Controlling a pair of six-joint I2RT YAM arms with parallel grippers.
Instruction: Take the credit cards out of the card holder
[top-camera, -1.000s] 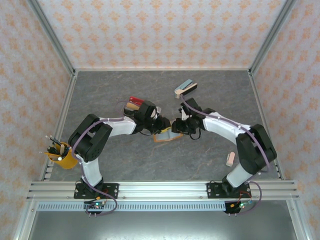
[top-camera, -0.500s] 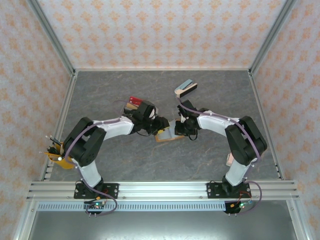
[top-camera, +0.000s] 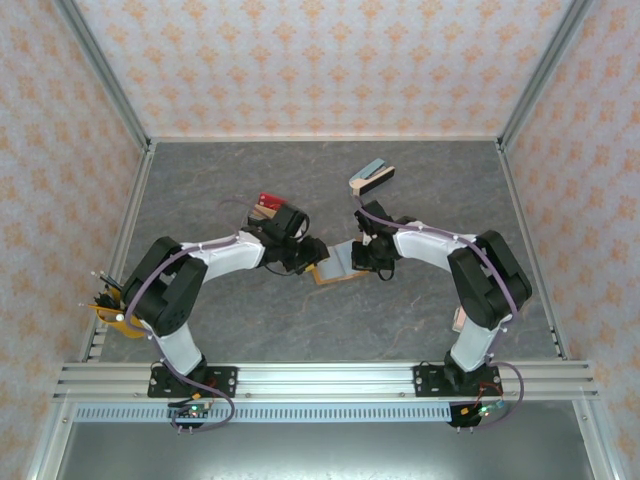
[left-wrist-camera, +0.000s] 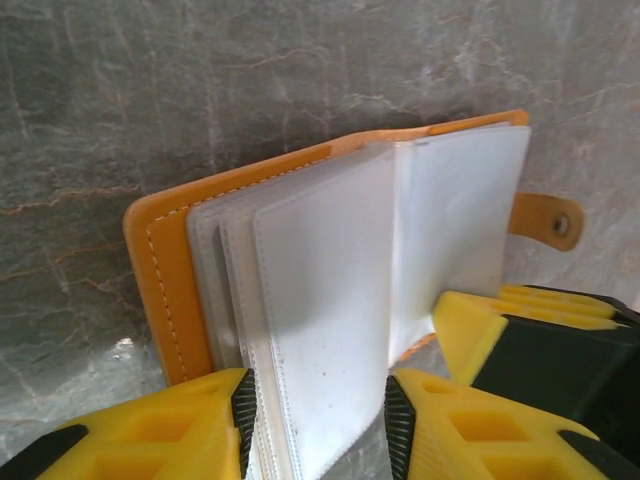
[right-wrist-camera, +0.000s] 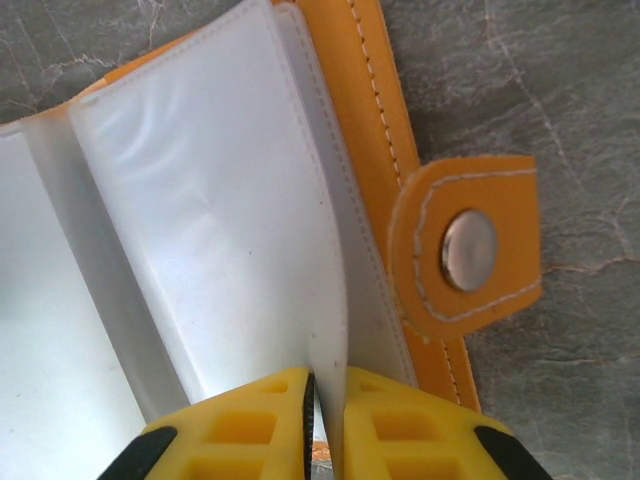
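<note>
Top external shows the surface (top-camera: 400, 330) with the card holder (top-camera: 338, 270) lying open at its middle. The left end effector (left-wrist-camera: 320, 425) straddles the clear sleeves (left-wrist-camera: 330, 300), jaws apart, and the right end effector (right-wrist-camera: 327, 420) pinches one of them. The step in hand looks like opening up the sleeves, and the next move probably calls for leafing on to find a card.

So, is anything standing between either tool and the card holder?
Nothing visible does. The right tool is pinched on one clear sleeve of the open card holder, and the left tool straddles its sleeves.
</note>
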